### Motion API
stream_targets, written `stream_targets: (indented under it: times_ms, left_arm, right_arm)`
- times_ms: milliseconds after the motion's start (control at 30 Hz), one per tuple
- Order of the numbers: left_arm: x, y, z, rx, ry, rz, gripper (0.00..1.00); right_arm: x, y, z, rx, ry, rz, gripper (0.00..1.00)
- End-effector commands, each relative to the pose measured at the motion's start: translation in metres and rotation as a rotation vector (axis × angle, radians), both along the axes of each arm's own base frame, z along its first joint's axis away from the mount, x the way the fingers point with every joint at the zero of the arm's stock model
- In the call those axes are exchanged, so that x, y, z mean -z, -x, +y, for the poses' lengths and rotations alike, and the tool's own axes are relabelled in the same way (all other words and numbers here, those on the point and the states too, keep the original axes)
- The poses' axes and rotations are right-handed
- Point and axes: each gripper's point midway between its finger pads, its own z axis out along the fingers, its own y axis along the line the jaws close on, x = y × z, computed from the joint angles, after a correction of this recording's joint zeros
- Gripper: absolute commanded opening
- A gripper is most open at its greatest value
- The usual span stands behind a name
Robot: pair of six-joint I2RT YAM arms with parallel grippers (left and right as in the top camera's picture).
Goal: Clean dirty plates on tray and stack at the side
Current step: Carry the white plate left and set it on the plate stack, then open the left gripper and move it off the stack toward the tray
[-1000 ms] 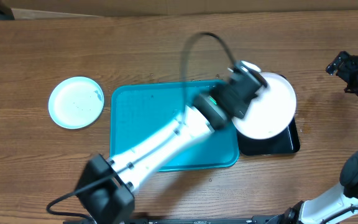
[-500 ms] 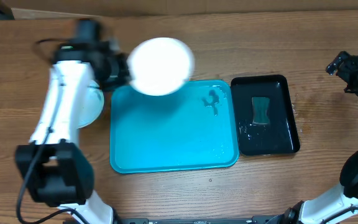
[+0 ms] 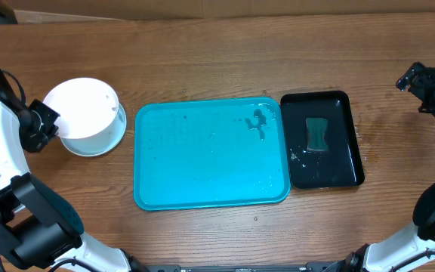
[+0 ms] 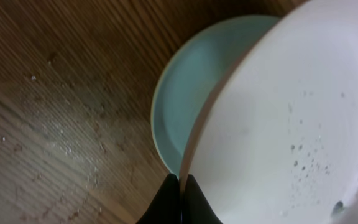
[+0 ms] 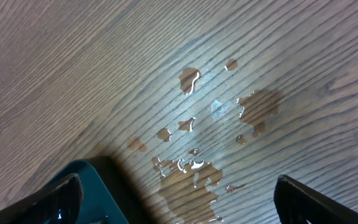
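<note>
At the left end of the desk (image 3: 202, 60), the left pincer (image 4: 180, 182) is clamped on the rim of the white plate (image 3: 81, 106), holding it over the pale blue plate (image 4: 191, 93), which lies flat on the wood beside the turquoise tray (image 3: 202, 189). The tray holds no plates, only a few drops of water. From above, the white plate sits off-centre, toward the far-left side of the blue one, and the wrist view suggests it is tilted and not yet resting on it. I cannot see a yellow-green plate anywhere.

The step in hand looks like stacking. To do it well, the arm should:
- Shift the white plate toward the tray until the two rims line up.
- Level the plate.
- Lower it slowly until it nests.
- Only then let the fingers part.

Droplets cling to the white plate, so it may be slippery. Letting go while it is tilted or offset could let it slide off or push the blue plate along the wood.

The right pincer (image 3: 431, 89) hangs well apart at the far right edge, fingers spread wide and holding nothing, above some spilled water (image 5: 191, 165). The sponge (image 3: 317, 134) lies in the black tray (image 3: 346, 174).
</note>
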Motion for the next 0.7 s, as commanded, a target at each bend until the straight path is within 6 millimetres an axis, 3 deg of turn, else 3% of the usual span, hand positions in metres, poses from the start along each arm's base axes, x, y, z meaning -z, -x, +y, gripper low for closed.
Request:
stream_targets:
  times_ms: [0,300,467,567,667]
  left_arm:
    - [0.020,0.007,0.004,-0.019,-0.040,0.045,0.04]
    - [0.054,0.007,0.005,-0.019,-0.062,0.021,0.04]
    - [0.057,0.003,0.005,-0.012,-0.063,0.002,0.06]
    - [0.056,0.000,0.003,0.003,-0.049,-0.017,0.19]
    - [0.056,-0.002,0.000,0.006,-0.037,-0.025,0.49]
  right_arm:
    - [-0.003,0.001,-0.003,0.015,0.008,-0.008,1.00]
    - [-0.003,0.001,-0.003,0.015,0.008,-0.008,1.00]
    - [-0.003,0.001,-0.003,0.015,0.008,-0.008,1.00]
    - [-0.003,0.001,-0.003,0.015,0.008,-0.008,1.00]
    - [-0.003,0.001,-0.003,0.015,0.008,-0.008,1.00]
